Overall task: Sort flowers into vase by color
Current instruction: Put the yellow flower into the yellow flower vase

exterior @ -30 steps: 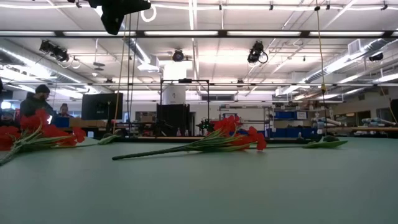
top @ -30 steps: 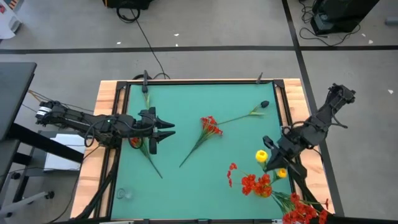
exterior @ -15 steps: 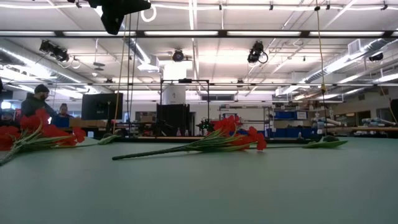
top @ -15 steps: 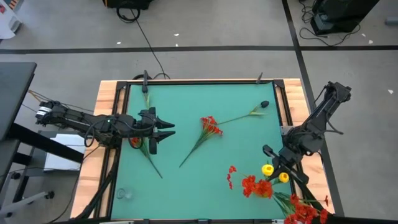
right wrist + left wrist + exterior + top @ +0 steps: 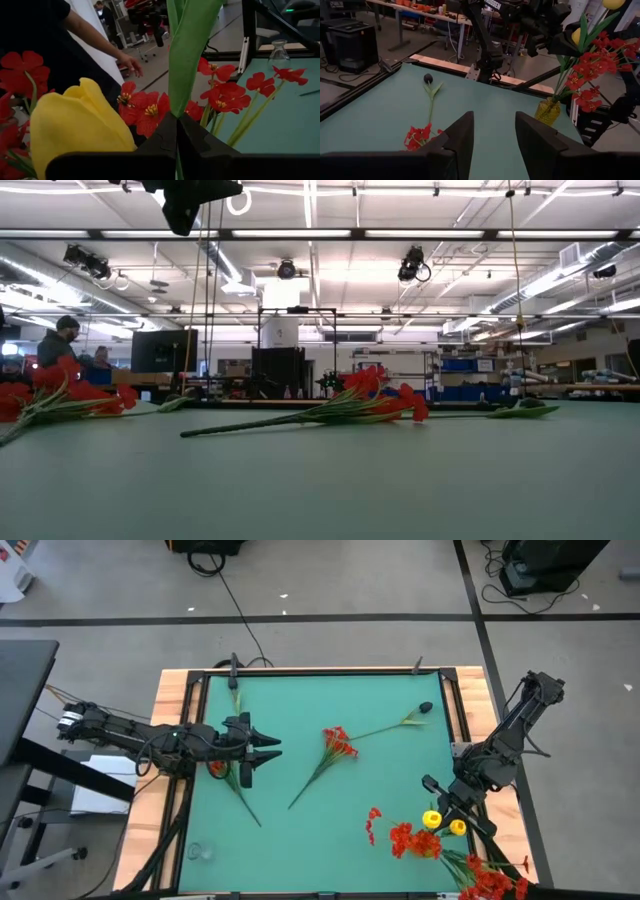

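Right gripper (image 5: 443,808) sits over the near-right corner of the green table mat (image 5: 300,830), jaws pinched narrow on the green stem (image 5: 187,55) of a yellow flower; its wrist view shows the two fingers meeting around the stalk. Two yellow heads (image 5: 432,818) show just beside the gripper, above the red blooms (image 5: 412,839) bunched there. From the left wrist view those red stems stand in a yellow glass vase (image 5: 548,112) near the right edge of the mat. More red blooms (image 5: 487,880) crowd the very corner, against the black frame rail (image 5: 455,710).

Left gripper (image 5: 262,753) hovers at the left side of the mat, fingers (image 5: 459,135) parted about halfway, holding nothing. A green stalk (image 5: 245,802) lies slanted just below it, an orange-red bloom (image 5: 217,768) at its upper end under the arm.

Mid-mat: one red flower (image 5: 338,743), stalk running toward the near-left, lies flat. Far right: a stalk with a dark head (image 5: 425,708) close to the rail. A clear glass vase (image 5: 198,852) stands at the near-left corner.

Open mat: the band between the left gripper and the red flower, and the near-centre strip.
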`<state>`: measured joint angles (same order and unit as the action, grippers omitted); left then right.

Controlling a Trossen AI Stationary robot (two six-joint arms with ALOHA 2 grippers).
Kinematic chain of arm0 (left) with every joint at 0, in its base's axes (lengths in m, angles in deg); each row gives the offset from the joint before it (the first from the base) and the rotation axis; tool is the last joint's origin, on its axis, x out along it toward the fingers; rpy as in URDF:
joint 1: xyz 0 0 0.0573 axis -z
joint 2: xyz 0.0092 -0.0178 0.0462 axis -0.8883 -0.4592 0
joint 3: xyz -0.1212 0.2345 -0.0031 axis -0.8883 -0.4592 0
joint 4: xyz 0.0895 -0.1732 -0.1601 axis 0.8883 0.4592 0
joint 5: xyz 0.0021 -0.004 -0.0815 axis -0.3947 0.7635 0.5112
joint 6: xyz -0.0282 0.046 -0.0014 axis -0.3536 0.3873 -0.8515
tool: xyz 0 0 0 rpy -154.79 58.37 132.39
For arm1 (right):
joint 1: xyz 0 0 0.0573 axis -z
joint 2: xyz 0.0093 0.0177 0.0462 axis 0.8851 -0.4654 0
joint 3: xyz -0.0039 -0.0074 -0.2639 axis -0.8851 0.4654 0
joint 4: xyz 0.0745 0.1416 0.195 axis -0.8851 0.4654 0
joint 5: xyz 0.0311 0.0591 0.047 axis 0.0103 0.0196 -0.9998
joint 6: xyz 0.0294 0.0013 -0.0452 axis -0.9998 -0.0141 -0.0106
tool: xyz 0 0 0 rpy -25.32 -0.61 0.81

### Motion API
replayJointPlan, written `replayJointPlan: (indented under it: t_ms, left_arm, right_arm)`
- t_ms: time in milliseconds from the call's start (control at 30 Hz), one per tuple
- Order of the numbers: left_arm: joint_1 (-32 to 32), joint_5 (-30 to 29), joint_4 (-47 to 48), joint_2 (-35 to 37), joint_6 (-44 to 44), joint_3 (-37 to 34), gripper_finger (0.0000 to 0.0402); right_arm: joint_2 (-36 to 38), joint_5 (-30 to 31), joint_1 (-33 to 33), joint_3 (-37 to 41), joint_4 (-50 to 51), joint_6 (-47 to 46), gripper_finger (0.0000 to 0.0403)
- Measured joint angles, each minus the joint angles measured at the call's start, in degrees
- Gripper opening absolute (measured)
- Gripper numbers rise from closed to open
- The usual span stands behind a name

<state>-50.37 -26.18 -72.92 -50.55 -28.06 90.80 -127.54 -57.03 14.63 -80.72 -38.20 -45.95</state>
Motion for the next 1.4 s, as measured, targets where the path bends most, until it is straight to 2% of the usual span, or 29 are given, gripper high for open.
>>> replayJointPlan:
  t_ms: [433, 633, 800, 1067, 1267, 1400]
  left_arm:
    - [0.0, 0.0, 0.0, 0.0, 0.0, 0.0, 0.0149]
    - [0.0, 0.0, 0.0, 0.0, 0.0, 0.0, 0.0149]
    - [0.0, 0.0, 0.0, 0.0, 0.0, 0.0, 0.0149]
    - [0.0, 0.0, 0.0, 0.0, 0.0, 0.0, 0.0149]
    - [0.0, 0.0, 0.0, 0.0, 0.0, 0.0, 0.0149]
    - [0.0, 0.0, 0.0, 0.0, 0.0, 0.0, 0.0149]
  right_arm:
    - [0.0, 0.0, 0.2, 0.0, 0.6, -0.9, 0.0106]
    - [0.2, 0.0, 0.2, 0.0, 0.5, 0.3, 0.0127]
    - [0.2, -1.3, 0.0, 0.0, 1.1, 4.7, 0.0109]
    - [0.2, -1.0, 0.2, 0.0, 5.3, 8.7, 0.0011]
    - [0.2, -1.2, 0.1, 0.0, 6.2, 8.7, 0.0021]
    - [0.2, -2.4, 0.1, 0.0, 6.3, 3.3, 0.0024]
